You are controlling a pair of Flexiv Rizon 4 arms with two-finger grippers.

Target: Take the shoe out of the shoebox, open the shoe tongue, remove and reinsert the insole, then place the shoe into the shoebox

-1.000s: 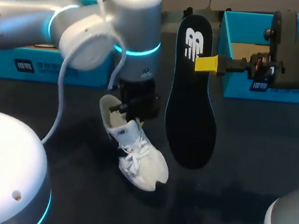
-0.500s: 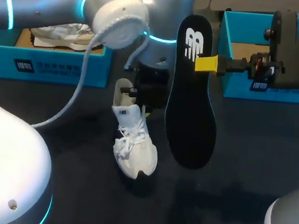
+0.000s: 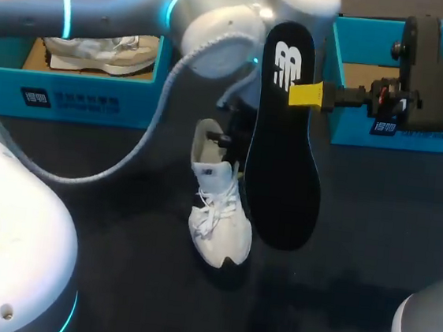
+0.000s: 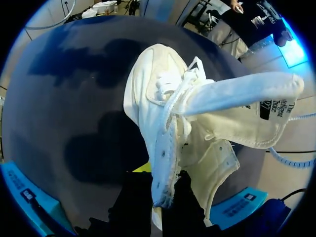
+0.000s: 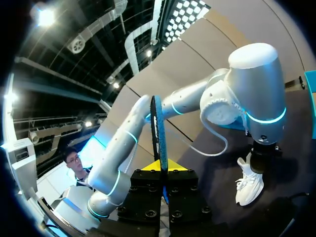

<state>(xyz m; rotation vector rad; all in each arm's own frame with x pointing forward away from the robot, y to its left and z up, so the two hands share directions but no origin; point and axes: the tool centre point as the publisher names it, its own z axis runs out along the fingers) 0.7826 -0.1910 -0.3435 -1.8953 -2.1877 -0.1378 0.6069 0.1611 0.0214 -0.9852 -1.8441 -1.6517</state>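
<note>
White shoe (image 3: 218, 213) is held toe-down over the worktop (image 3: 381, 230), with the left gripper (image 4: 165, 195) clenched on the side of its collar, by the laces. Can't tell if the toe touches down. Tongue (image 4: 237, 94) is pulled out and the mouth is open. Right gripper (image 3: 307, 94) is clamped on the edge of the black insole (image 3: 283, 141), which is held upright well above the level of the shoe, between it and the right-hand shoebox (image 3: 353, 124).

My read is that the insole is out and reinsertion is the step in hand. Next move needs the insole's lower end lined up with the shoe mouth and slid in under the tongue. The left fingers sit on the collar, so the entry gap looks tight and there's a snag risk.

Count:
- 2 shoes: the one held, plus a second shoe (image 3: 99, 50) lying in the left-hand shoebox (image 3: 70, 98)
- 1 insole
- 2 blue shoeboxes
- 2 grippers, both loaded
</note>
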